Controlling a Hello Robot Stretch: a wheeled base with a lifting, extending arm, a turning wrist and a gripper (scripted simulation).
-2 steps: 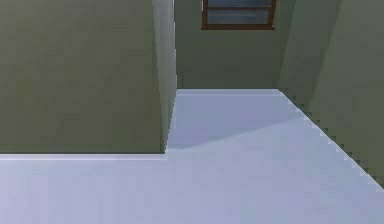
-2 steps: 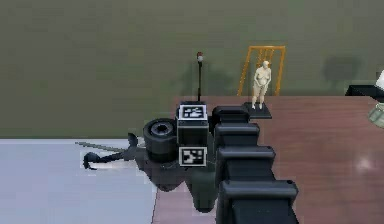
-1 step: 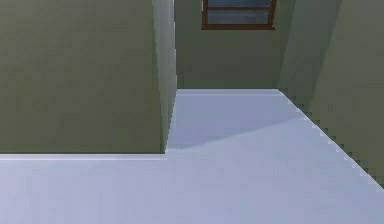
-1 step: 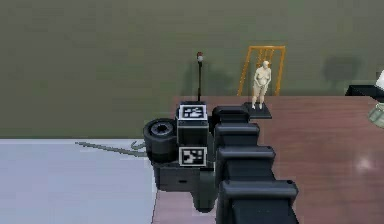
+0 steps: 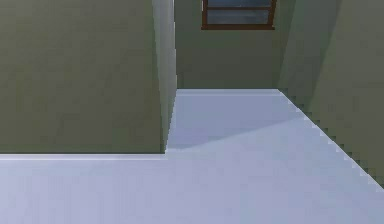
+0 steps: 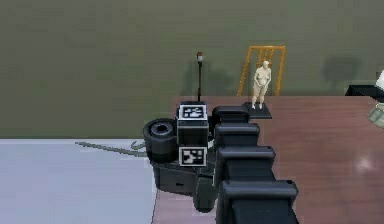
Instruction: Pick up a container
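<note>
Forward view: olive walls (image 5: pixel 80 80) jut out in a corner over pale floor (image 5: pixel 200 190), with a brown-framed window (image 5: pixel 238 14) at the far end of a recess. Nothing here reads as a container.

Arm side view: the arm (image 6: pixel 245 175) rises over the brown counter (image 6: pixel 320 150), and the hand (image 6: pixel 95 147) lies past the counter's left edge with only bare floor behind its thin fingers, so it holds nothing. How the fingers are set I cannot tell. A pale statue (image 6: pixel 262 82) stands near the counter's far edge, with a yellow frame (image 6: pixel 281 60) behind it and a thin dark pole (image 6: pixel 200 72) off to one side. By the counter's far right corner sits a pale thing (image 6: pixel 378 98), cut off and too small to name. It is the likeliest container, well apart from the hand.

The step, as I judge it, is lining up. Drive the base until the arm points at that pale thing, and confirm what it is before reaching. Keep the arm above the counter's near edge and well wide of the statue.
</note>
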